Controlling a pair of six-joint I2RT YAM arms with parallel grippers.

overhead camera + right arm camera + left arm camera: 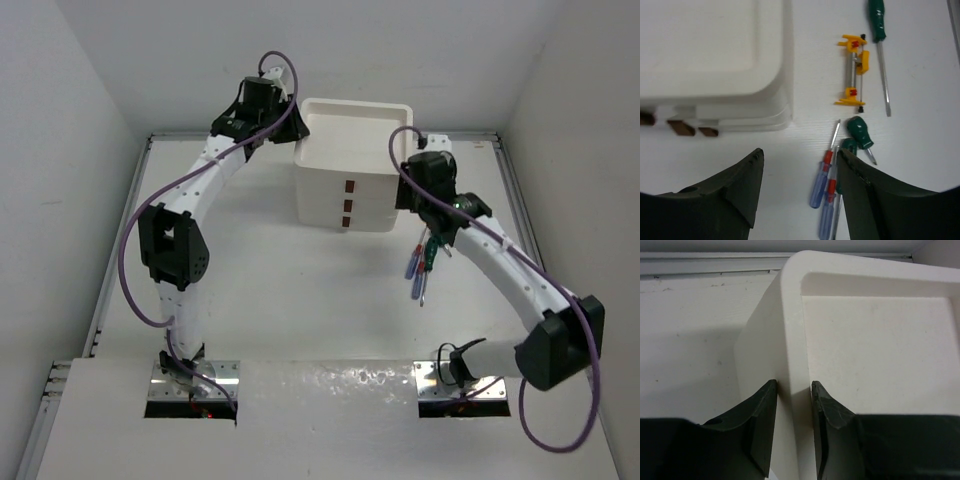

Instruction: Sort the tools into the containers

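left gripper [794,384] clamped on unit [790,315] left rim, near back corner. right gripper [800,152] spread, hanging off unit's front-right corner over screwdrivers [816,190]. yellow piece [855,70] shows in right wrist view only. table [250,290] spreads wide in front of unit.

Plain white walls [80,80] close in a white table [270,290] on three sides; pale metal rails [137,185] run along its edges; a glossy near panel [330,420] catches what may be overhead light.
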